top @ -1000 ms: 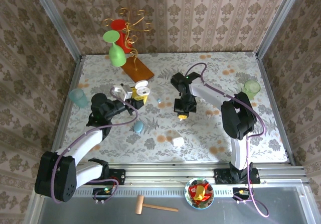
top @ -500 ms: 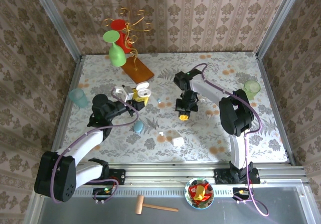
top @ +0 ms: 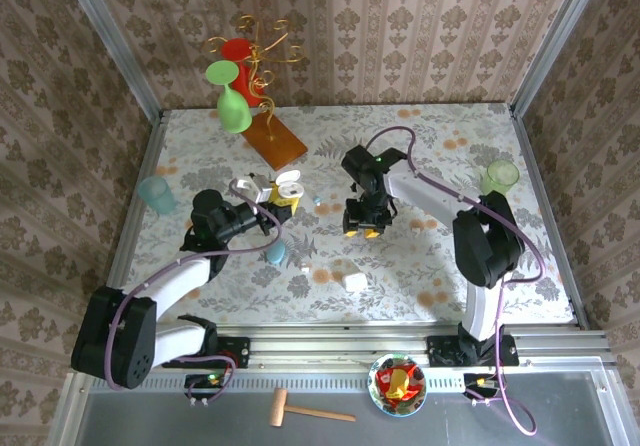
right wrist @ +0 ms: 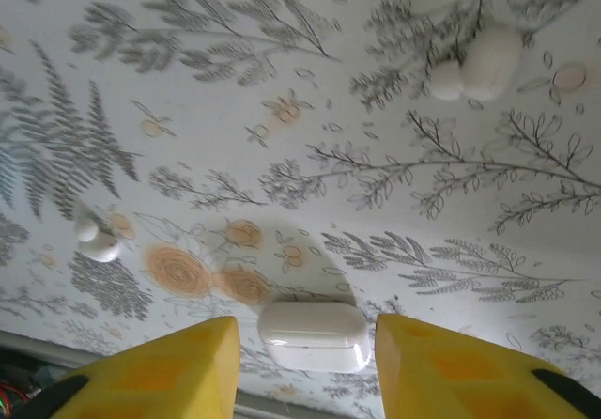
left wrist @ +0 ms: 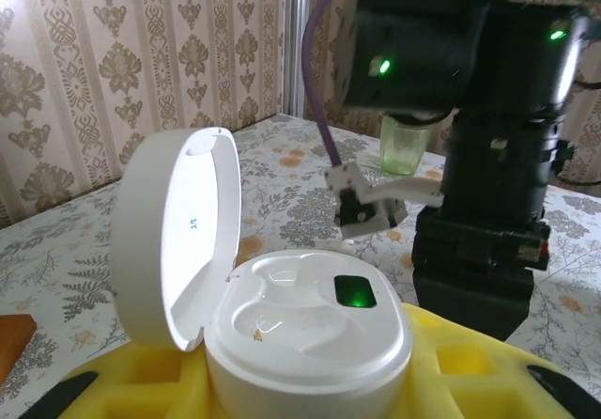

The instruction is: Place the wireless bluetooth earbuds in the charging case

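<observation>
Right wrist view: white earbud (right wrist: 97, 240) lies apart, outside spread fingers (right wrist: 160, 367).

A gilt wire rack (top: 262, 51) on a wooden base (top: 274, 138) is set by the worktop's (top: 450, 136) far edge, left of the middle; a green glass (top: 232, 106) and a red glass (top: 238, 54) are hung from it. A pale blue cup (top: 155, 194) is placed at the left edge, a green cup (top: 501, 177) at the right. A wooden mallet (top: 308, 410) and a bowl (top: 372, 378) are laid on the grey ledge (top: 150, 421).
</observation>
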{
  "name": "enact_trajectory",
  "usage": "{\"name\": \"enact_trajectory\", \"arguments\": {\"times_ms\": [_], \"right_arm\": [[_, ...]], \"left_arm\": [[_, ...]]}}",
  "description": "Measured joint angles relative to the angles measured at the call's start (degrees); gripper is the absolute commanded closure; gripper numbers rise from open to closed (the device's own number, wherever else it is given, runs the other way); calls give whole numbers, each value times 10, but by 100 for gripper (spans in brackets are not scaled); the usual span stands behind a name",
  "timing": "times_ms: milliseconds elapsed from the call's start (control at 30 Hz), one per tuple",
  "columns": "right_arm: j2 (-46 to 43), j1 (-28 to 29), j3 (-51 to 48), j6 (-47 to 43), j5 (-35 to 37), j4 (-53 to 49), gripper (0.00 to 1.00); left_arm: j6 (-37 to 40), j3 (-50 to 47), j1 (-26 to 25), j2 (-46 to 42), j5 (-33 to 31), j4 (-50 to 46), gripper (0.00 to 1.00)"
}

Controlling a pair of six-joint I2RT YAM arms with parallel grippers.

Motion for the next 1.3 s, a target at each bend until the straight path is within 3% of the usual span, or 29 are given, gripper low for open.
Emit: {"name": "enact_trajectory", "arguments": {"times_ms": [100,267,400,467,567,600,733,900,1300], "right_arm": [[-26,4,-30,1,7,56,43],[-36,16,-76,-2,8,124,40],[-38,63,-81,-28,48,154,37],[-42,96,-82,-44,86,165,31],[-64,130,-104,-57,130,205,3],[-80,135,-125,-54,141,225,0],[-152,112,-232,-19,146,315,0],[-161,71,-282,54,82,401,13],[-76,153,-302,210,-112,565,27]], "left_arm": [[0,0,9,1,-4,4,84],[0,0,29,1,-8,10,84],[0,0,41,0,-12,10,85],[0,0,45,-4,-16,9,85],[0,0,51,-13,-21,10,85],[0,0,52,-17,-22,9,85],[0,0,52,-29,-25,6,85],[3,0,52,-42,-33,5,85],[7,0,62,-46,-51,-9,86]]}}
